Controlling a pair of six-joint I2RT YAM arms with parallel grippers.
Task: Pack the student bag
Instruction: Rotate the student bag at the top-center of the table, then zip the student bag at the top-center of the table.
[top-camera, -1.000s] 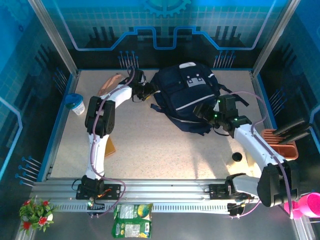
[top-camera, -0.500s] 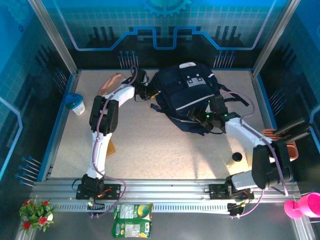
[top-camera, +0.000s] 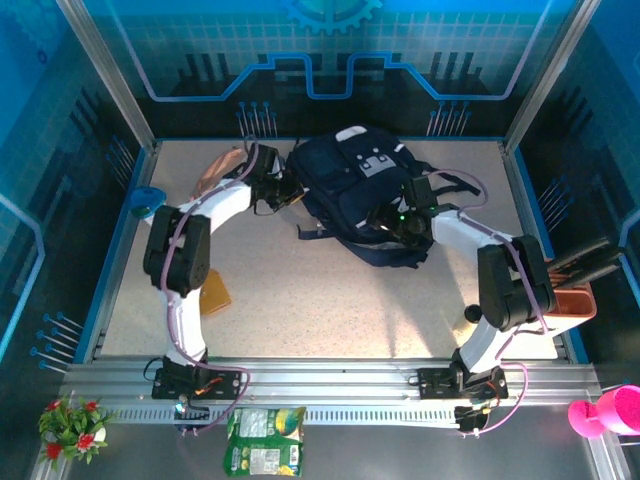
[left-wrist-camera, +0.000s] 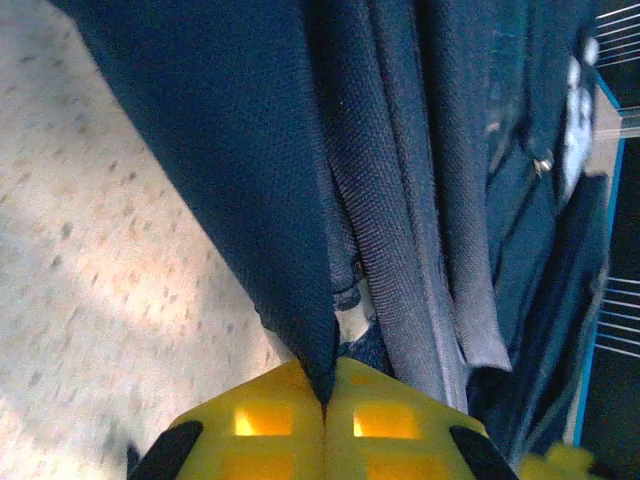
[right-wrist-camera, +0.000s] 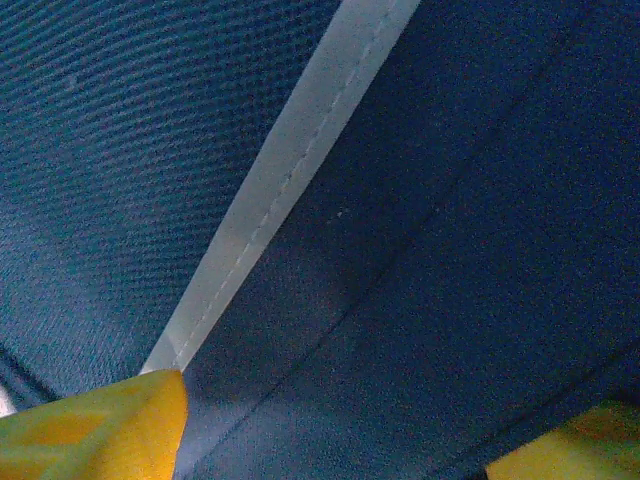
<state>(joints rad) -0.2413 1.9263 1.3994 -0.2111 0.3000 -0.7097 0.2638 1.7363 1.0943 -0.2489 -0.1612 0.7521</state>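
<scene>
The student bag (top-camera: 355, 185), dark navy with a thin white stripe and a white patch, lies at the back middle of the table. My left gripper (top-camera: 287, 191) is at its left edge. In the left wrist view the yellow fingertips (left-wrist-camera: 290, 420) meet, with a fold of the bag's navy fabric (left-wrist-camera: 250, 150) pinched between them. My right gripper (top-camera: 397, 220) rests on the bag's front near the stripe. In the right wrist view its yellow fingers (right-wrist-camera: 95, 430) stand wide apart, pressed close to the navy cloth and the white stripe (right-wrist-camera: 280, 190).
A pink pouch (top-camera: 224, 165) lies behind the left arm, and a blue-lidded cup (top-camera: 147, 203) sits by the left wall. A brown flat item (top-camera: 213, 293) lies near the left arm. A small black object (top-camera: 470, 313) and an orange tray (top-camera: 572, 292) are at the right.
My left gripper has shut on the bag's left edge, and the bag has shifted left. The right gripper has moved left onto the bag's front.
</scene>
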